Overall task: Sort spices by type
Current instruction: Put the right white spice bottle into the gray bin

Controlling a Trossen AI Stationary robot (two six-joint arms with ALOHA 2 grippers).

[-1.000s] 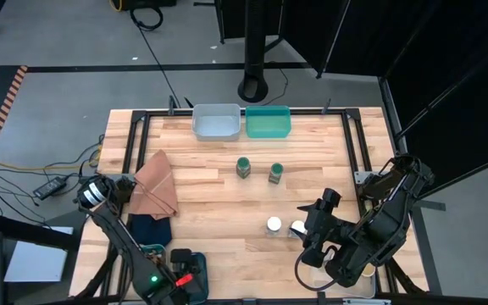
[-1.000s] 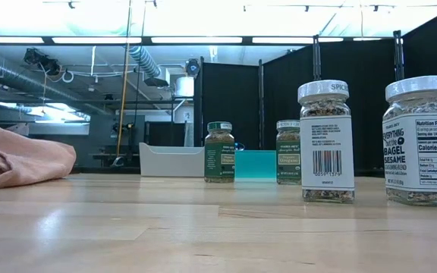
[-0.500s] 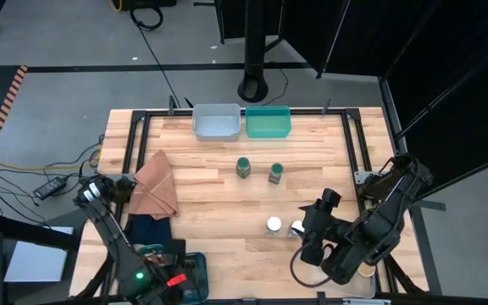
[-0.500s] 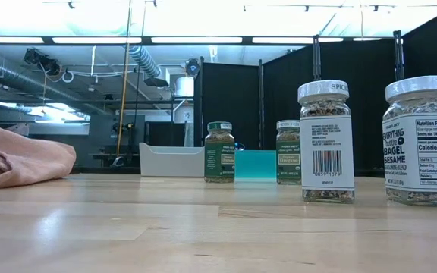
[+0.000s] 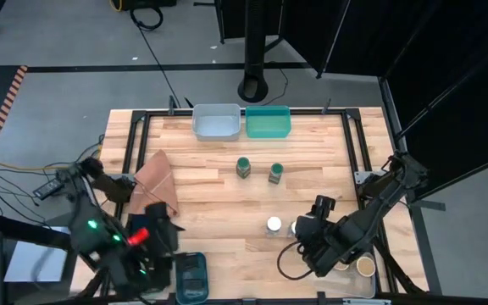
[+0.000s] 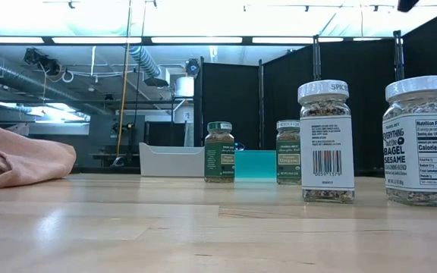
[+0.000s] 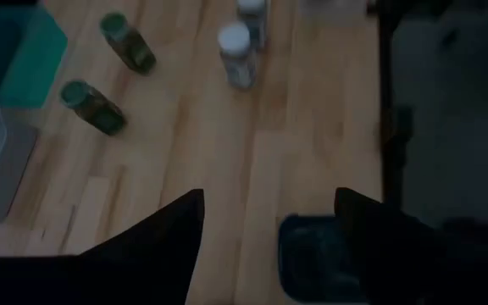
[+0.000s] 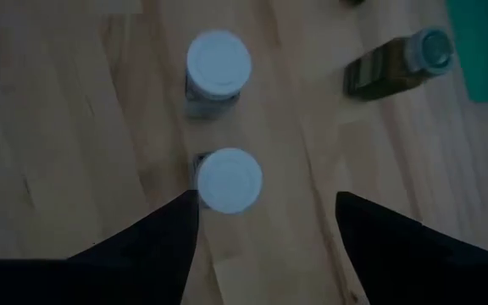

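wooden table (image 5: 227,203) fills centre frame; two white-lidded jars (image 5: 274,224) lower right, two green-lidded jars (image 5: 243,167) at centre; right gripper (image 8: 265,212), spread wide and empty, hovers over one white-lidded jar, likely reaching; next it must descend; left gripper (image 7: 265,216) wide, empty, lower left.

The wooden desk (image 5: 219,203) carries 2 bins side by side at its far edge: a grey bin (image 5: 215,121) and a teal bin (image 5: 268,122), touching. A brown cloth (image 5: 156,186) lies near the left edge, partly over a dark blue cloth (image 5: 149,227).
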